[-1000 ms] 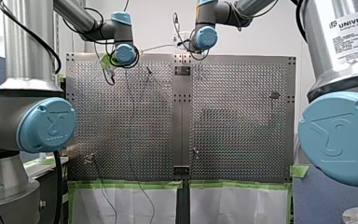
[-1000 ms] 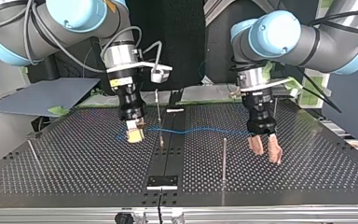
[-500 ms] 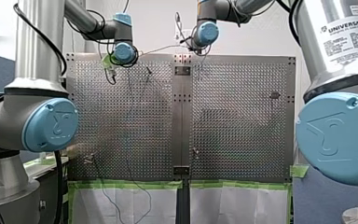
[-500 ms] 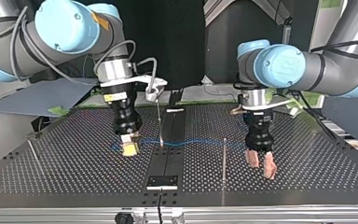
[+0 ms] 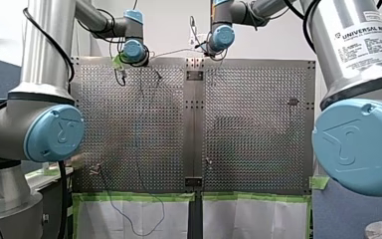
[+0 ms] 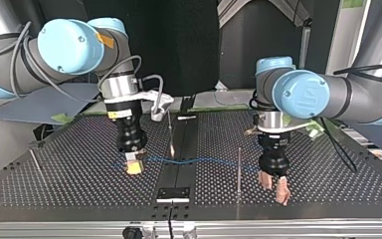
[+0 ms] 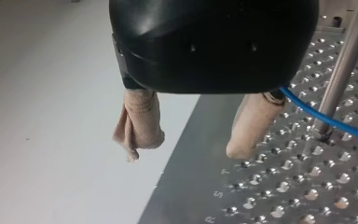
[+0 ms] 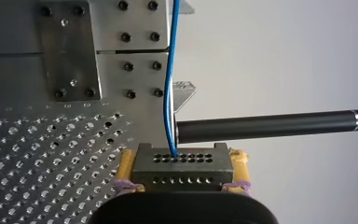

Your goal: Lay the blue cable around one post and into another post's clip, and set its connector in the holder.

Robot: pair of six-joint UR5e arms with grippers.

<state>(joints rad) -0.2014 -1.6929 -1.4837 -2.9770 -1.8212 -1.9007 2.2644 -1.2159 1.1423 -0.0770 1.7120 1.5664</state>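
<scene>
Right arm: my right gripper is held low over the perforated counter, at the top view's left. In the right wrist view its yellow fingers are seen clamped on the two sides of the connector, a grey block with rows of small holes. Whether the block touches the counter cannot be told.

Cable: the blue cable is seen leaving the connector's upper face. In the top view it is laid in shallow waves over the counter, from my right gripper toward the view's right. It is passed by the foot of the centre post and carried on to the near post. In the left wrist view it is seen crossing that post low down, near the foot; contact cannot be judged.

Left arm: my left gripper is held just beside the near post, at the top view's right. Its beige-padded fingers are spread apart and nothing is held between them. The cable is run close behind one finger.

A dark rod is noted just beside the connector in the right wrist view; which post it is cannot be told.
</scene>
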